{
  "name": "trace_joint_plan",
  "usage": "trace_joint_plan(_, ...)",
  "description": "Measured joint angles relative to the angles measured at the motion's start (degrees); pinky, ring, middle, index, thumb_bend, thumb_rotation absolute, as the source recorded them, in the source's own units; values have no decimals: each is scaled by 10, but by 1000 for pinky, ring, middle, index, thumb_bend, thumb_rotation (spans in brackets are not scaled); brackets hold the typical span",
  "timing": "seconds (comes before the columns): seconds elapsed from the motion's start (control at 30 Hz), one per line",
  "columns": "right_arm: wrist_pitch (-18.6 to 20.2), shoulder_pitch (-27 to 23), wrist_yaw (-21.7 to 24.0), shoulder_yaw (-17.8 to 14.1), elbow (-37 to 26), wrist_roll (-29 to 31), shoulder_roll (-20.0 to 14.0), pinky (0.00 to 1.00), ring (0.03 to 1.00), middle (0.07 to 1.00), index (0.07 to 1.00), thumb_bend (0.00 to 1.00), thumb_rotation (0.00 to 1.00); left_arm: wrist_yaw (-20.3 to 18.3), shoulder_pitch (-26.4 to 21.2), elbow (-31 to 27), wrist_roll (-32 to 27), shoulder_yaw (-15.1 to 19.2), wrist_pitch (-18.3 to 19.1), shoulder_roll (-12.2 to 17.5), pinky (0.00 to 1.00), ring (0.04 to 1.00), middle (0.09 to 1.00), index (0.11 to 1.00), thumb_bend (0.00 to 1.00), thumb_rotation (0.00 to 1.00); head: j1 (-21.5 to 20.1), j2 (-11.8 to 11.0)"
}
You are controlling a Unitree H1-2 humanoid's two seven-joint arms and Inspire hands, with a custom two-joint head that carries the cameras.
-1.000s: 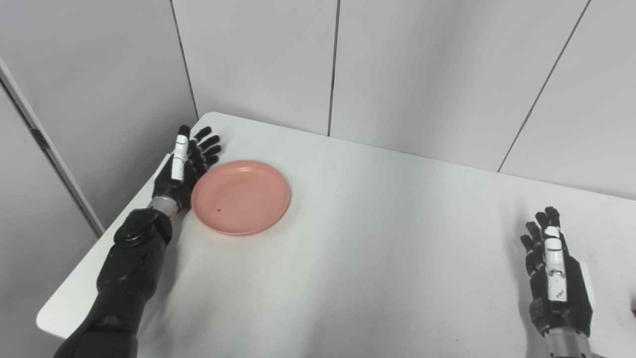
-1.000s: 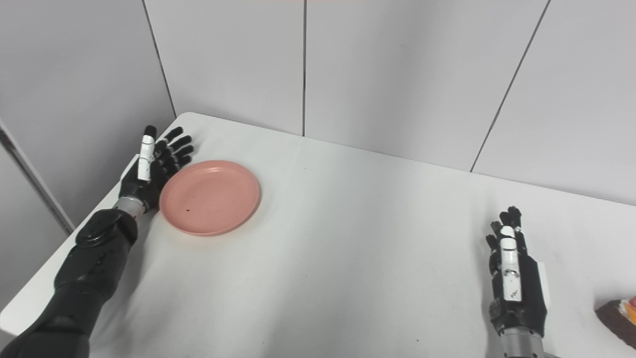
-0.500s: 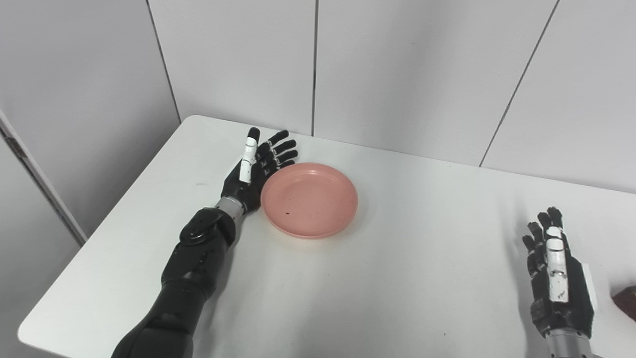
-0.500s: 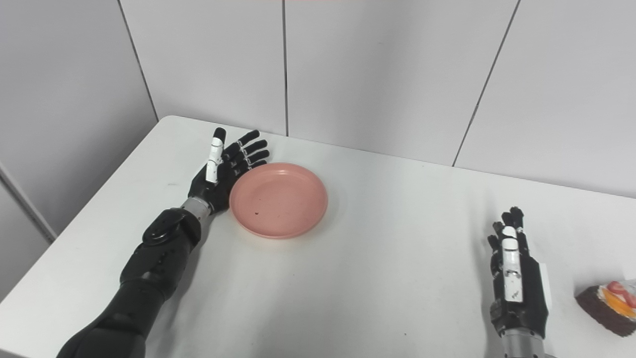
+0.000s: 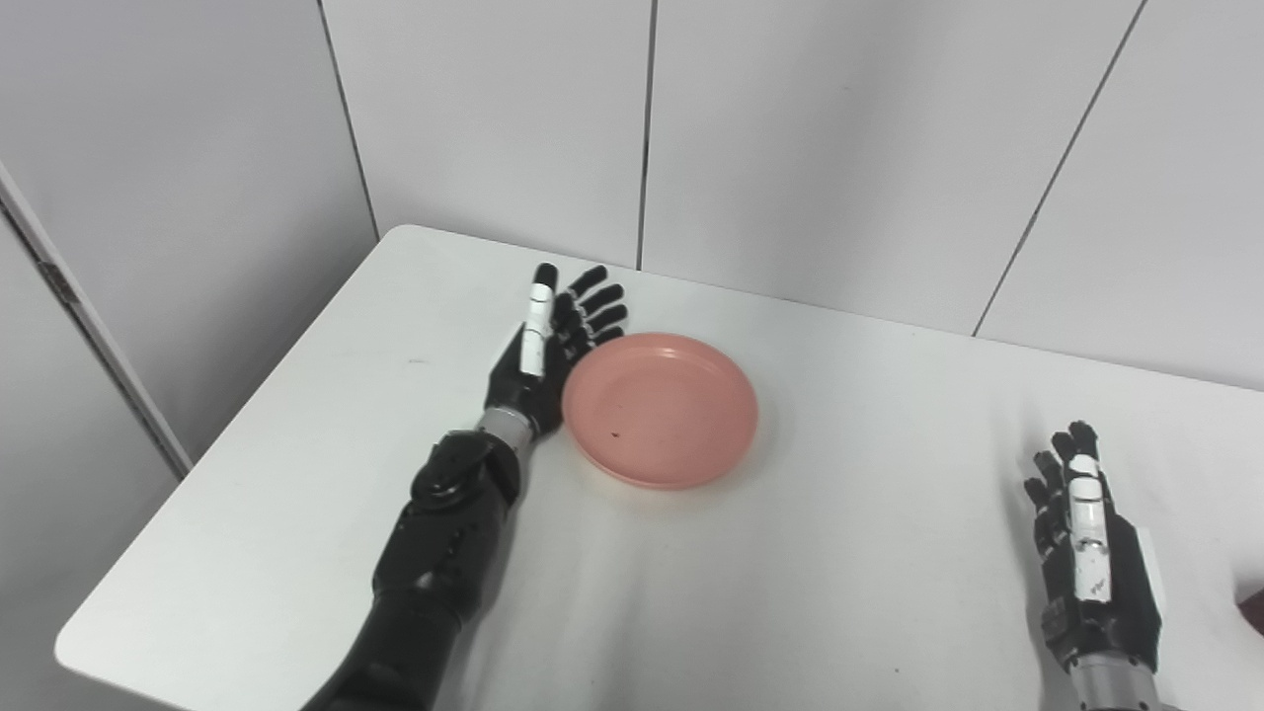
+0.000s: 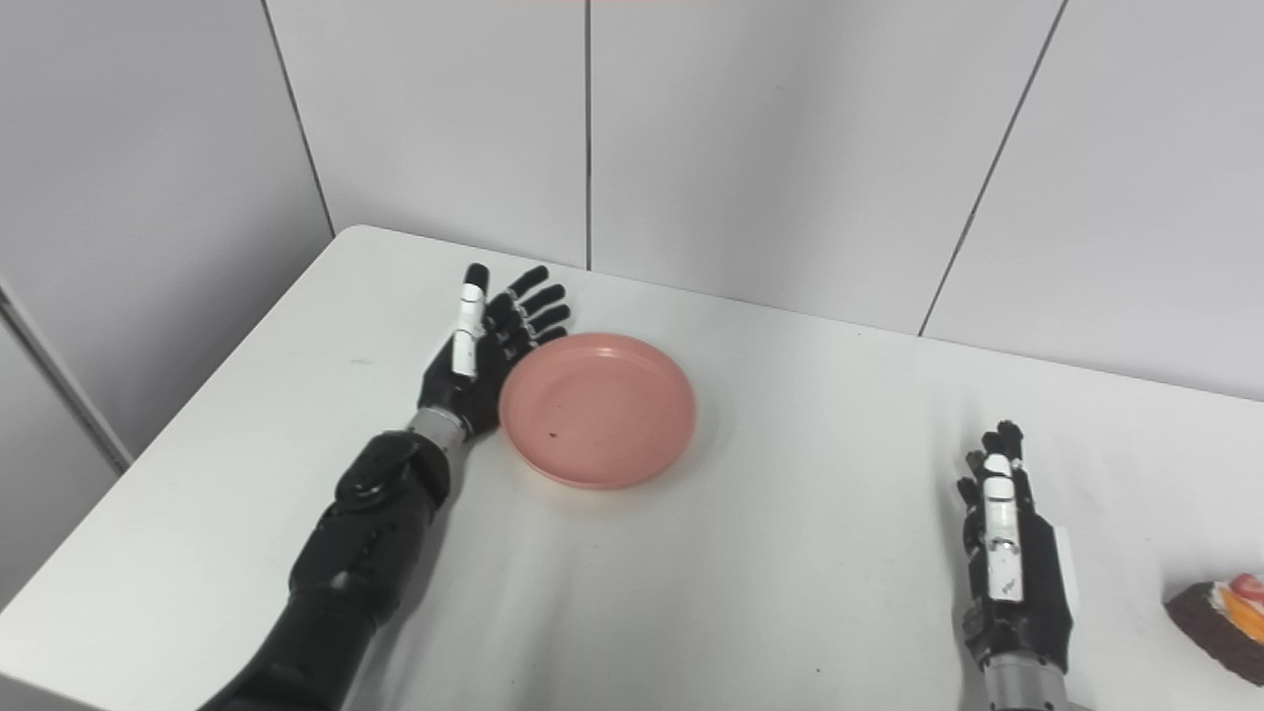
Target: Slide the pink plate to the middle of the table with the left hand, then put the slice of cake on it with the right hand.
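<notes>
A round pink plate (image 5: 660, 409) lies flat on the white table (image 5: 790, 592), left of the middle. My left hand (image 5: 549, 351) is open with fingers spread, its edge against the plate's left rim. My right hand (image 5: 1086, 563) is open and empty, resting near the table's right front. A dark slice of cake (image 6: 1220, 628) with fruit on top sits at the far right edge of the right eye view, to the right of the right hand and apart from it.
Grey wall panels (image 5: 839, 128) stand behind the table's far edge. The table's left edge (image 5: 227, 434) runs diagonally, with a gap to the wall beyond it. Bare white table surface lies between the plate and the right hand.
My left hand has pushed the pink plate to the right across the table, from near the left edge toward the middle. The camera has also shifted. The right hand has stayed in place.
</notes>
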Motion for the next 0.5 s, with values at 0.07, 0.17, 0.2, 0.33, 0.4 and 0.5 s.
trace_joint_plan(0.07, -12, -2, -3, -1, 8, -3, 2, 1000, 1000, 1000, 1000, 551, 802, 1, 7, -15, 7, -7, 9, -2, 905, 892, 885, 881, 837, 1000, 0, 0)
trace_joint_plan(0.17, -37, -8, -5, -1, 29, -8, 3, 1000, 1000, 1000, 1000, 622, 804, 2, 11, -26, 8, -6, 22, -2, 899, 890, 891, 892, 835, 1000, -27, 9)
trace_joint_plan(0.2, -44, -11, -5, 0, 36, -11, 4, 1000, 1000, 1000, 1000, 631, 818, 4, 14, -32, 8, -5, 26, -3, 890, 886, 890, 892, 835, 1000, -47, 15)
trace_joint_plan(0.33, -50, -19, -15, 4, 44, -32, 8, 1000, 998, 998, 997, 633, 806, 17, 26, -53, 11, -6, 28, -15, 897, 904, 902, 900, 836, 1000, -102, 28)
trace_joint_plan(0.4, -51, -21, -17, 4, 45, -33, 15, 995, 998, 1000, 1000, 605, 801, 19, 32, -62, 12, -8, 28, -19, 907, 915, 910, 903, 834, 1000, -106, 28)
trace_joint_plan(0.5, -53, -21, -17, 7, 46, -35, 24, 987, 990, 996, 1000, 570, 780, 22, 44, -79, 19, -13, 30, -24, 921, 926, 920, 911, 827, 1000, -149, 34)
